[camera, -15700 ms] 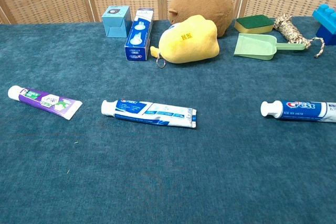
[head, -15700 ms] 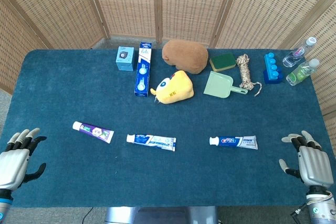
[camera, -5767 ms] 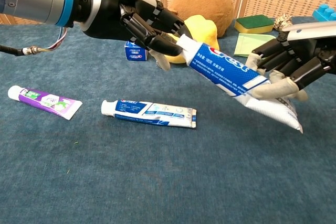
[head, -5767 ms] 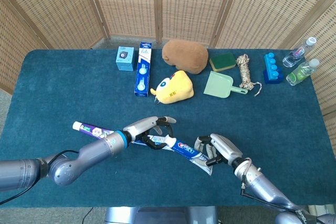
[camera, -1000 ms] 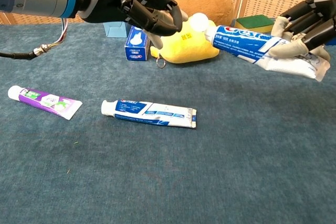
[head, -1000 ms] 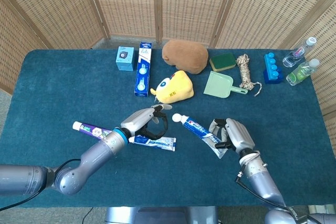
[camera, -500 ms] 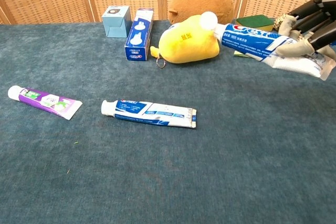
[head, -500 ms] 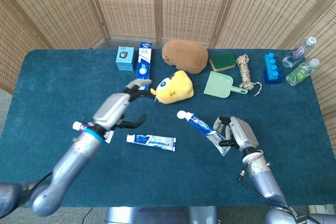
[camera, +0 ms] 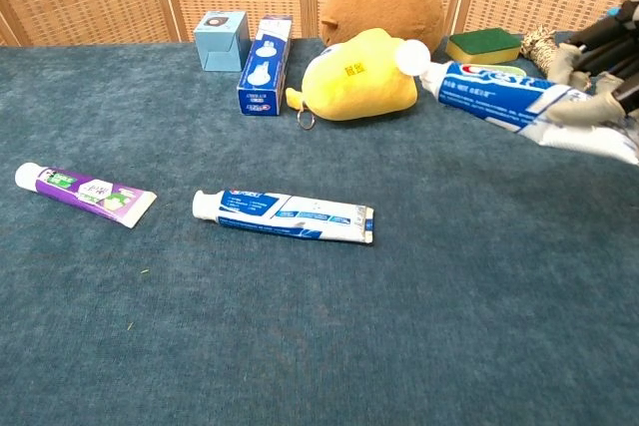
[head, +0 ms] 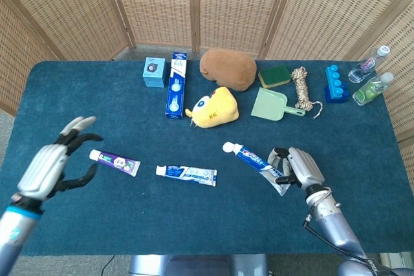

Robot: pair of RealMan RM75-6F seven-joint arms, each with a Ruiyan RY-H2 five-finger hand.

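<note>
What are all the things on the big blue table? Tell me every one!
Crest toothpaste tube: 1, blue and white, held above table, right
toothpaste tubes: 2, purple-white front left, blue-white front middle
small box: 1, light blue, back left
long box: 1, blue, beside it
plush toys: 2, brown back, yellow before it
sponge: 1, green-yellow, back
dustpan: 1, pale green
rope: 1, tan
block: 1, blue
bottles: 2, clear, back right
left hand: open, front left
right hand: holds Crest tube
</note>
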